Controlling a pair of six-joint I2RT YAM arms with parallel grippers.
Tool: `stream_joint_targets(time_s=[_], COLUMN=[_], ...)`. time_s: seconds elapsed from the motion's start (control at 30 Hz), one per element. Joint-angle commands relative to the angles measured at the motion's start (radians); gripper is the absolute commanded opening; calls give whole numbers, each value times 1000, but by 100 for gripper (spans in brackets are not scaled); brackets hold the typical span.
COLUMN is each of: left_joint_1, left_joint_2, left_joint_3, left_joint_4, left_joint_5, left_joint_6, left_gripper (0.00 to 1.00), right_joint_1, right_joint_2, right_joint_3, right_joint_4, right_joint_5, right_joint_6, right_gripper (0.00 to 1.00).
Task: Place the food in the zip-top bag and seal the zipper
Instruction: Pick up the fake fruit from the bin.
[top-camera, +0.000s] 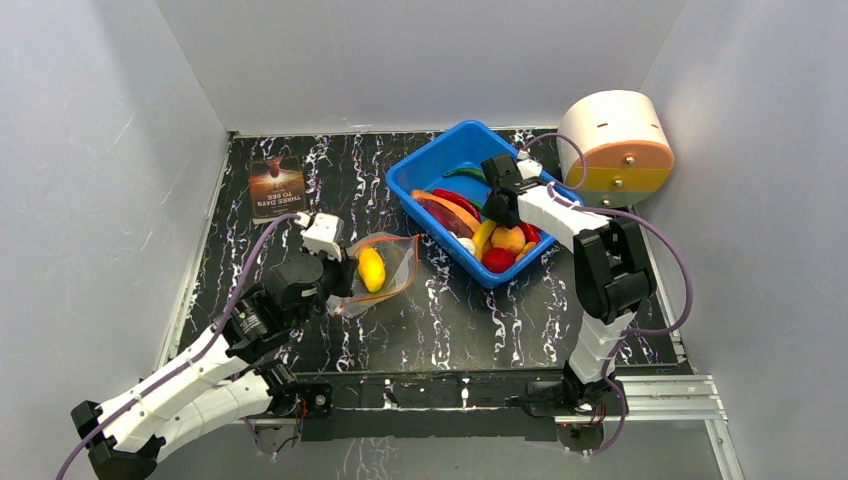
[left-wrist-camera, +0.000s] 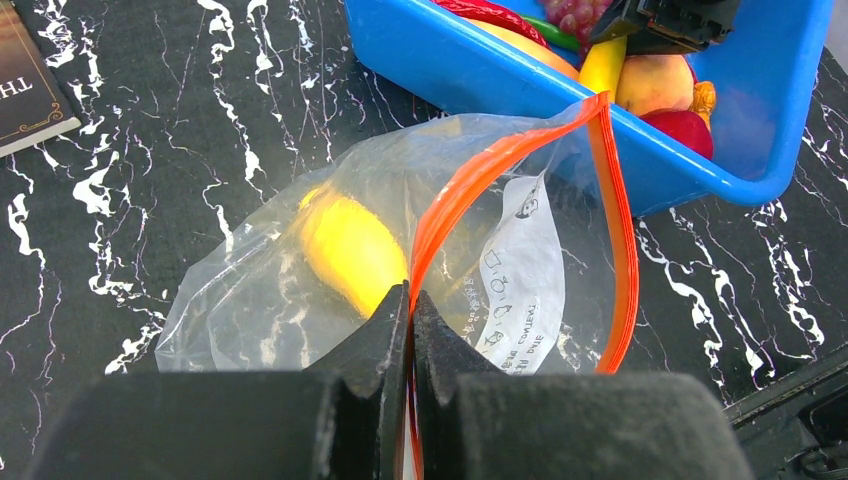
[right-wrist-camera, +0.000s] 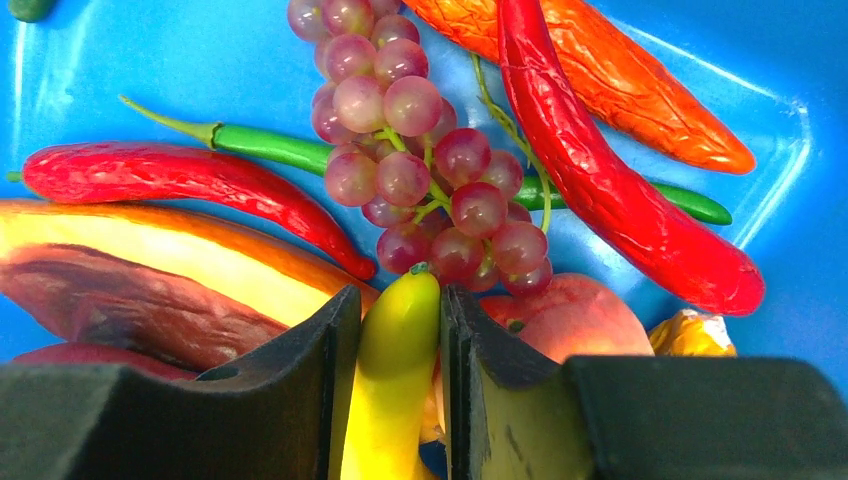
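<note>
- The right pincer (right-wrist-camera: 398, 296) is gripping the banana (right-wrist-camera: 392, 400) near its tip. Its two fingers are pressing on both sides, and the gap between them is only as wide as the fruit.
- The banana is lying in the blue tub (right-wrist-camera: 150, 70). Its tip is touching the grapes (right-wrist-camera: 420, 170), and the peach (right-wrist-camera: 570, 320) is just beside it.
- The left pincer (left-wrist-camera: 410, 300) is pinching the zipper (left-wrist-camera: 620, 220) with its jaws fully shut, and it is holding the mouth of the bag (left-wrist-camera: 250, 300) open toward the tub.
- The bag is hanging from the left pincer above the tabletop (left-wrist-camera: 120, 200), just beside the tub, and a lemon (left-wrist-camera: 345, 250) is lying inside it.
- I am judging the step as picking up the next food; the zipper is not sealed yet.
- The next move is calling for a straight lift, clear of the grapes and the tub wall. Then the banana should go into the narrow mouth tip first, while the left pincer is holding the edge up.
</note>
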Motion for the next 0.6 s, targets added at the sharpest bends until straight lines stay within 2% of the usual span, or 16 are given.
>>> stream_joint_targets(time_s=[0.0,0.57], left_joint_1=[4,5], left_joint_2=[-6,-9], left_joint_3=[24,25], left_joint_4=[6,12], left_joint_5=[-5,4], left_joint_6=[-9,-32], left_gripper=[0,0], right_joint_1=[0,-1], right_joint_2=[-83,-332], right_joint_3=[-21,-90], right_joint_4=[55,140], right_joint_5=[7,-21], right_joint_6=[-30,-152], right_gripper=[26,23])
